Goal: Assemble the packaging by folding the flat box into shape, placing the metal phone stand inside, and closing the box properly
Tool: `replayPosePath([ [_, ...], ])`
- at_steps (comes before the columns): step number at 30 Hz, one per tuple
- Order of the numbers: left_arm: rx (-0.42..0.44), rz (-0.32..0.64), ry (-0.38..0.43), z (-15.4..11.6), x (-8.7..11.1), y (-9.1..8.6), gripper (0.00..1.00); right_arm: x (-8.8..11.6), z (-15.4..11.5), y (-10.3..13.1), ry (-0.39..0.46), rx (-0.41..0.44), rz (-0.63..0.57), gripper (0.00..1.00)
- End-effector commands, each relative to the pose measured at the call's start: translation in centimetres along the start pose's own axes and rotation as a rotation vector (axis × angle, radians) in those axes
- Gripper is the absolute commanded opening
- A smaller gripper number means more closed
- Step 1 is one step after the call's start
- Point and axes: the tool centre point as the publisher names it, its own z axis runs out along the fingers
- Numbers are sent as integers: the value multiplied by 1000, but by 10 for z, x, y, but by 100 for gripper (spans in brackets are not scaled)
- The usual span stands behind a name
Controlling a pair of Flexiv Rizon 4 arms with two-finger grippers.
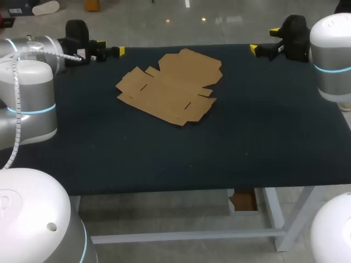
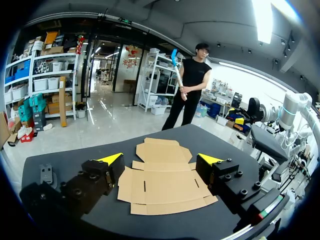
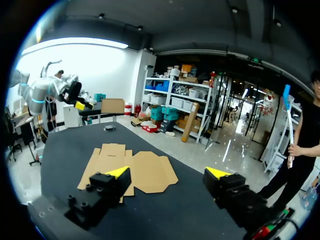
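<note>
The flat brown cardboard box (image 1: 170, 87) lies unfolded on the dark table, toward the far middle. My left gripper (image 1: 112, 49) hovers open at the far left edge, pointing toward the box, with nothing between its fingers. In the left wrist view the flat box (image 2: 162, 182) lies ahead of the open left gripper (image 2: 161, 159). My right gripper (image 1: 263, 40) stands open at the far right edge, and is also empty. Its wrist view has the box (image 3: 145, 170) ahead of the right gripper (image 3: 168, 172). A small grey metal piece (image 2: 46, 175), apparently the phone stand (image 3: 108, 128), lies near the table's far left corner. In the head view it is hidden.
The dark table top (image 1: 219, 148) stretches bare from the box to the front edge and to the right. My arms' grey bodies fill the left side (image 1: 27, 98) and right side (image 1: 332, 55) of the head view.
</note>
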Motion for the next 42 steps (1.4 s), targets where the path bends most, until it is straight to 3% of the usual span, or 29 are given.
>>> replayPosePath([
  [1, 0, 0, -2, 0, 0, 0, 100, 1, 0, 0, -2, 1, 0, 100],
  [13, 0, 0, -2, 0, 0, 0, 100, 1, 0, 0, -2, 1, 0, 100],
  [18, -39, -86, 47, -3, 4, -5, 100, -2, -4, 0, 14, 5, 44, 100],
  [24, -144, -170, -8, -9, 14, -4, 100, 1, -8, -4, 41, 101, 128, 100],
  [25, -162, -164, 24, -10, 16, -4, 100, 1, -9, -5, 41, 129, 152, 100],
  [27, -204, -215, -11, -13, 18, -2, 100, 3, -11, -8, 55, 159, 184, 100],
  [30, -255, -283, 16, -18, 18, 0, 100, 6, -14, -13, 72, 219, 232, 100],
  [42, -481, -457, -35, -37, 17, 28, 100, 22, -30, -36, 165, 428, 466, 100],
])
